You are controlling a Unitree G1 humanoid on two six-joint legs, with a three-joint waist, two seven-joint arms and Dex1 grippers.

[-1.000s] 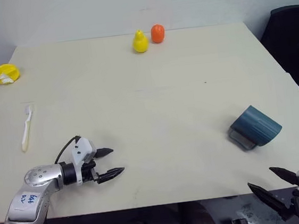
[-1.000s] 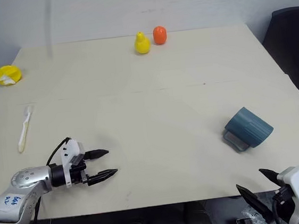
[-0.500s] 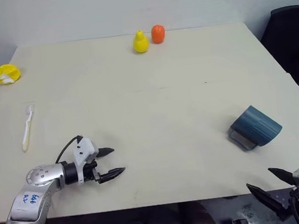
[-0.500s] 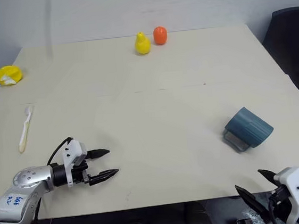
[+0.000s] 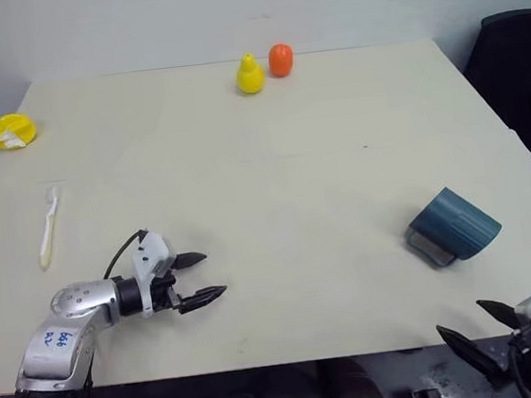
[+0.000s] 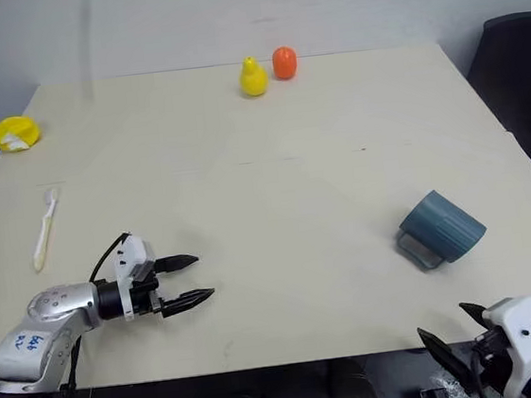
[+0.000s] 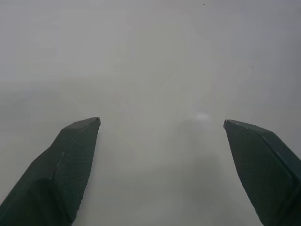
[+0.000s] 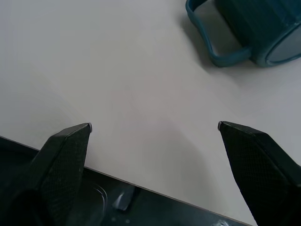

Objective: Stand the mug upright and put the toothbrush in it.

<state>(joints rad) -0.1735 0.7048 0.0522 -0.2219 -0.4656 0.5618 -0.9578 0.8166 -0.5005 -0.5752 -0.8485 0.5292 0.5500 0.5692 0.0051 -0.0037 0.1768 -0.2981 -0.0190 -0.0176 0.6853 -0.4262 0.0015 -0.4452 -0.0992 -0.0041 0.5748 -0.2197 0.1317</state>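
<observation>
The silver metal left arm [image 5: 64, 320] bears blue handwriting, a black cable and a white-housed tool [image 5: 202, 276] with pointed, textured black fingers [image 7: 66, 165].

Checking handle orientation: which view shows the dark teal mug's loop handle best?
Right wrist view: the dark teal cylindrical mug lies on its side, its loop handle flat against the beige table. In both eye views the handle is plainly visible at the mug's near left side.
</observation>
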